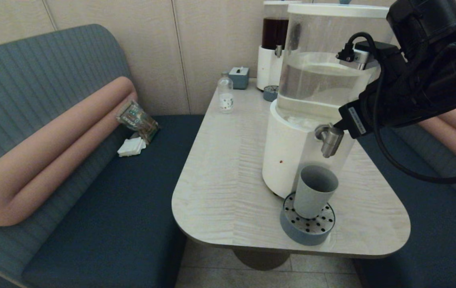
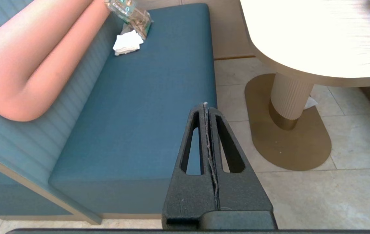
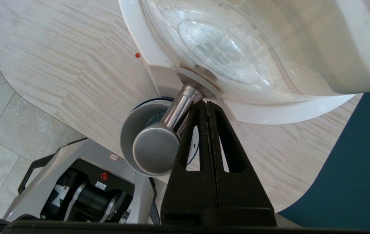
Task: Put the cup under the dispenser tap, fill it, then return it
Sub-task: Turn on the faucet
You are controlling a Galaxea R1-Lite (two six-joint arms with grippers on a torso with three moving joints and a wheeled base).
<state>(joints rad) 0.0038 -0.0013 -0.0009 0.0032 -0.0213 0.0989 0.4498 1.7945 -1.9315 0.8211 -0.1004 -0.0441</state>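
Note:
The grey-blue cup stands upright on the round perforated drip tray, right below the brushed-steel dispenser tap of the big dispenser with the clear tank. In the right wrist view the tap hangs over the cup's rim. My right gripper is shut with nothing in it, its tips against the tap's stem where it meets the dispenser body. In the head view only that arm's black wrist shows beside the tap. My left gripper is shut and empty, parked low over the bench seat and floor.
A small clear bottle, a grey-blue box and the dark-red-liquid dispenser stand at the table's far end. Blue benches flank the table; a packet and white napkins lie on the left bench.

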